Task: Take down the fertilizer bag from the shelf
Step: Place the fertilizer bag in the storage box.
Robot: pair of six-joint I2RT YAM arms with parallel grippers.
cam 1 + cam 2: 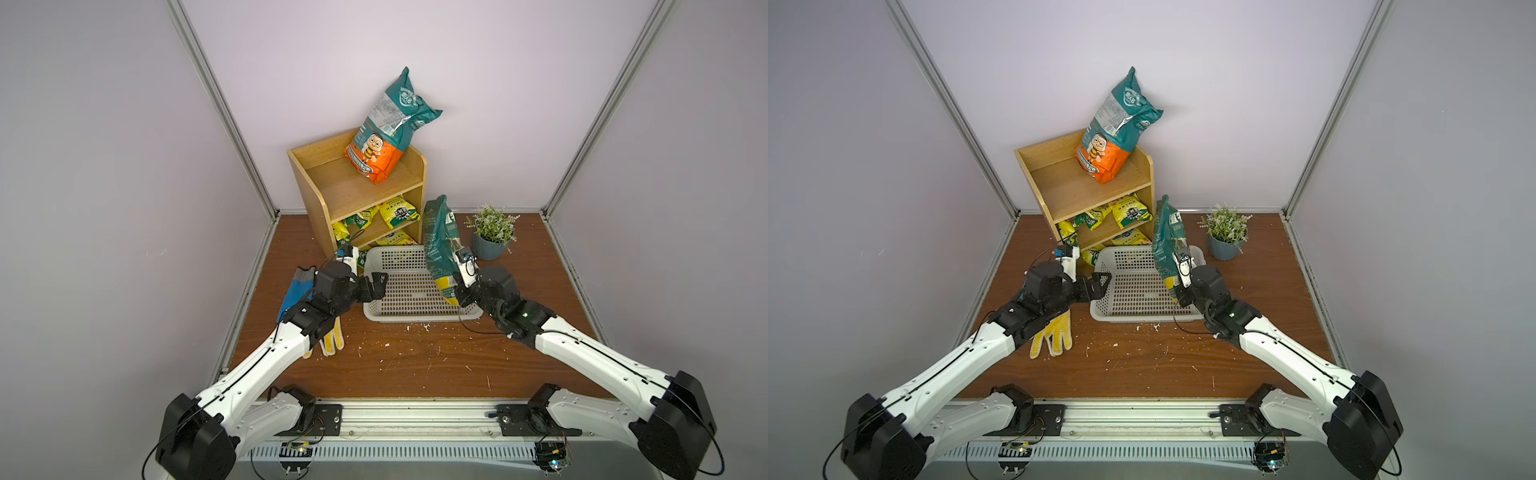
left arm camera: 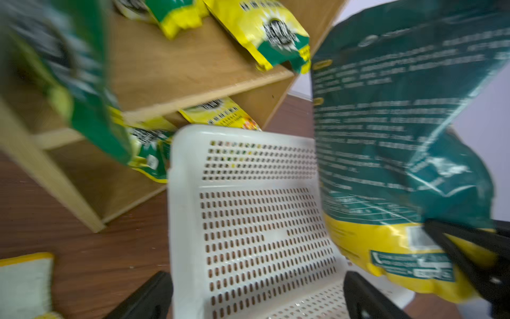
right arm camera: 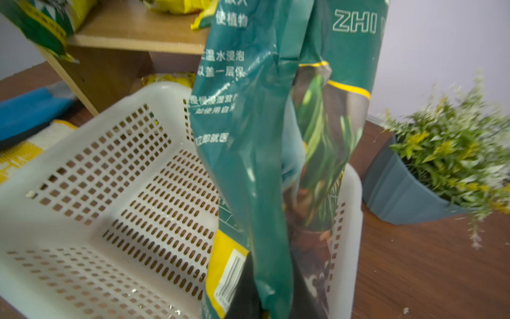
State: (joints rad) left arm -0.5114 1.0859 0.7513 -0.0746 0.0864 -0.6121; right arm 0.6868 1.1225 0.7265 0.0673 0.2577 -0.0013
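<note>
**Item:** green fertilizer bag point(image 1: 439, 245); off the shelf point(image 1: 353, 195), held upright over the right-hand side of the white basket point(image 1: 415, 316), with its yellow base lowest.

**Hold:** right gripper point(image 1: 457, 293), its fingers point(image 3: 245, 301) pinching the yellow base; left gripper point(image 1: 377, 284) at the basket's left rim, fingers point(image 2: 149, 295) spread wide with nothing between them.

**Handling (judged):** glossy film pouch, creased and folded lengthwise, so soft and likely slick; probably light, since it stands up from a grip at its base alone; the loose fill may shift and tip it. The flat sealed bands at top or base look the surest hold; the middle would likely buckle.

**Also present:** teal-and-orange bag point(image 1: 386, 133) on the shelf's top tier, leaning on the wall; yellow packets point(image 1: 397, 214) on the lower tiers; potted plant point(image 1: 492, 232); gloves point(image 1: 1054, 336) on the surface.

**Views:** both top views show the top-tier bag, which neither wrist view does; the right wrist view gives the held bag's fold, barcode and plant picture; the left wrist view, blurred, shows its text side and the grip at the base.
</note>
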